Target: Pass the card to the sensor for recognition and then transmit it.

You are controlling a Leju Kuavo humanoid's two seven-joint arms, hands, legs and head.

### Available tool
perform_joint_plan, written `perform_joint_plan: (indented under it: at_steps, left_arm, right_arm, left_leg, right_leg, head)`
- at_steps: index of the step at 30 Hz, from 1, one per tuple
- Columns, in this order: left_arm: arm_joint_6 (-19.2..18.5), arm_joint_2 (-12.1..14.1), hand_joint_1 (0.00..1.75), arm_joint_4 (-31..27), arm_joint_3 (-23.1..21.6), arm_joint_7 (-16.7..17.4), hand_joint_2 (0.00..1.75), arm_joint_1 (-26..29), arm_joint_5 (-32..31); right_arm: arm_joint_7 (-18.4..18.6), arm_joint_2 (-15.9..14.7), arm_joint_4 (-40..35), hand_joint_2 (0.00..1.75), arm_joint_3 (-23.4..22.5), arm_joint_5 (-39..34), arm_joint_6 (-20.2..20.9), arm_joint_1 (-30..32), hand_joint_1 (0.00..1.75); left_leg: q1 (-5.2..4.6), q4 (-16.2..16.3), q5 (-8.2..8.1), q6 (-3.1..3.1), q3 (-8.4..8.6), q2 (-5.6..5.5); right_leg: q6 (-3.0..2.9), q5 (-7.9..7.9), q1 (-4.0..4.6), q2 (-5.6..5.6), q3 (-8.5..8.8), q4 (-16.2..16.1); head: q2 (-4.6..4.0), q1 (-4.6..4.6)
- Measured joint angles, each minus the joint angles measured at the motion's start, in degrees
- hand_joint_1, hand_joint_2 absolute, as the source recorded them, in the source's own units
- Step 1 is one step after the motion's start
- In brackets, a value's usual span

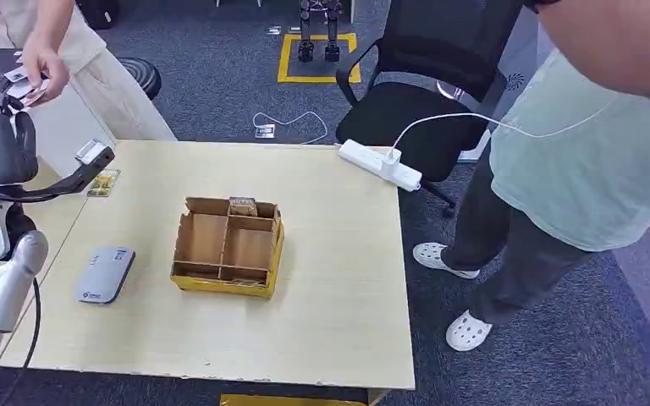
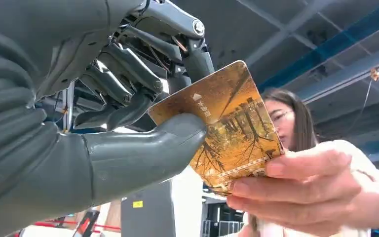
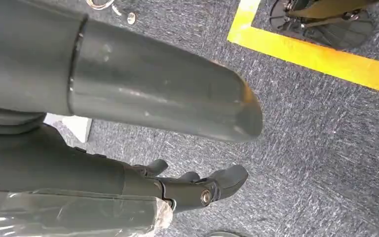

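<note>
My left hand (image 2: pixel 128 94) is raised at the far left and pinches an orange card (image 2: pixel 227 123) with a tree picture between thumb and fingers. A person's hand (image 2: pixel 306 192) grips the card's other end. From the head view, that person's hand (image 1: pixel 44 63) meets my left hand (image 1: pixel 0 106) beside the table, with the card (image 1: pixel 22 85) a pale sliver between them. The grey sensor (image 1: pixel 104 273) lies flat on the table's left part. My right hand (image 3: pixel 197 190) hangs over the carpet, fingers loosely apart and holding nothing.
A cardboard divider box (image 1: pixel 228 245) with cards (image 1: pixel 243 205) in a back compartment stands mid-table. Another card (image 1: pixel 103 182) lies at the table's far left corner. A white power strip (image 1: pixel 381 163) sits at the far right corner. A second person (image 1: pixel 559 169) stands right of the table beside a black chair (image 1: pixel 427 93).
</note>
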Motion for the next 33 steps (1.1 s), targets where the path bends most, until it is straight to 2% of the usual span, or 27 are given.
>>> perform_joint_plan:
  at_steps: [12,13,14,15,16,28,33]
  left_arm:
    - [0.7,-2.23,1.75,0.94,0.0,-0.22,1.75,-0.3,-0.52]
    - [0.89,-2.27,1.68,0.94,0.0,-0.31,1.75,-0.34,-0.5]
    - [1.18,-2.34,0.31,0.94,0.0,-0.52,1.75,-0.36,-0.42]
    - [1.47,-2.4,0.31,0.94,0.0,-0.74,1.75,-0.36,-0.33]
    - [1.57,-2.51,0.0,0.94,0.0,-1.16,1.75,-0.38,-0.31]
    - [1.92,-2.8,0.0,1.29,-0.02,-1.31,1.75,-0.75,-0.57]
    - [0.63,-1.94,0.0,1.75,-0.02,-3.19,1.75,-0.75,0.13]
  right_arm:
    - [0.0,0.13,0.0,0.0,0.0,0.28,0.11,-0.42,0.0]
    - [0.04,0.13,0.0,0.0,0.0,0.33,0.13,-0.42,0.0]
    - [0.17,0.13,0.0,0.0,0.0,0.37,0.15,-0.41,0.0]
    - [0.29,0.13,0.0,0.0,0.0,0.48,0.15,-0.4,0.0]
    - [0.41,0.15,0.0,0.0,0.0,0.48,0.15,-0.37,0.0]
    - [0.48,0.2,0.13,0.0,0.0,0.79,0.74,-0.39,0.0]
    - [0.42,0.2,0.31,0.0,-0.04,0.74,0.72,-0.34,0.0]
  left_leg:
    - [0.0,0.0,-0.01,0.0,-0.01,0.02]
    - [0.0,0.0,-0.01,0.0,-0.01,0.02]
    - [0.0,0.0,-0.01,0.0,-0.01,0.02]
    - [0.0,0.0,-0.01,0.0,-0.01,0.02]
    - [0.0,0.0,-0.01,0.0,-0.01,0.02]
    - [0.0,0.0,0.0,0.0,0.0,0.02]
    - [0.0,0.0,0.0,0.0,-0.01,0.03]
  right_leg:
    - [0.0,0.0,0.0,0.02,-0.02,-0.01]
    - [0.0,0.0,0.0,0.02,-0.02,-0.01]
    - [0.0,0.0,0.0,0.02,-0.02,-0.01]
    - [0.0,0.0,0.0,0.02,-0.02,-0.01]
    - [0.0,0.0,0.0,0.01,-0.02,-0.01]
    - [0.0,0.0,0.0,0.02,-0.02,0.0]
    - [-0.01,0.0,0.01,0.02,-0.02,0.0]
  head:
    - [0.0,0.02]
    - [0.0,0.02]
    - [0.0,0.02]
    - [0.0,0.02]
    - [0.0,0.02]
    - [0.0,0.02]
    - [0.0,0.02]
